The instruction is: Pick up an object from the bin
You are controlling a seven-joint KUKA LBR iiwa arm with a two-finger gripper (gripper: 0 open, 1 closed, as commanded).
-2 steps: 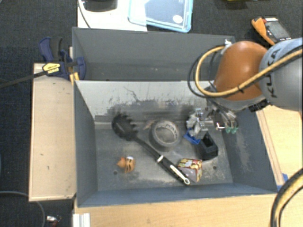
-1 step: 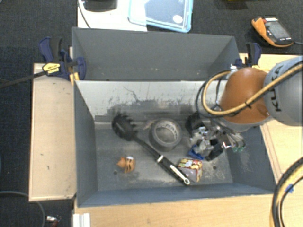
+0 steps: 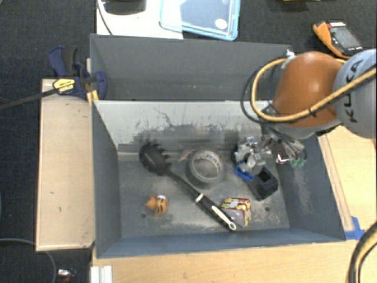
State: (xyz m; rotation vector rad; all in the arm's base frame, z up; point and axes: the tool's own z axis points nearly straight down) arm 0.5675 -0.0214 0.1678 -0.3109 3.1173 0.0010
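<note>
1. Grey metal bin point(image 3: 106, 175). Slopes inward on all sides to a flat floor, so gathers its loose things where an arm can reach them from above.
2. Gripper point(image 3: 254, 153), under the orange wrist cover point(image 3: 306, 90). Hangs low over the right part of the floor, near the right wall, a height that suits a grasp. Degree of opening not to be told from this angle; nothing seen held.
3. Small blue piece point(image 3: 241, 173) and black block point(image 3: 265, 183). Lie just below the gripper, near each other, toward the right wall. Judged the likeliest pick, being nearest; which of the two, not decidable.
4. Grey tape roll point(image 3: 205, 165). Lies flat at mid-floor, just left of the gripper and apart from it.
5. Black brush point(image 3: 154, 157). Rests with its head toward the back left of the floor and its long handle running slantwise to the front edge, close by the tape roll.
6. Yellow-and-red packet point(image 3: 238, 210). Sits near the front right corner, against the pale end of the brush handle.
7. Small orange figure point(image 3: 157, 204). Stands alone near the front left corner, well apart from the gripper.
</note>
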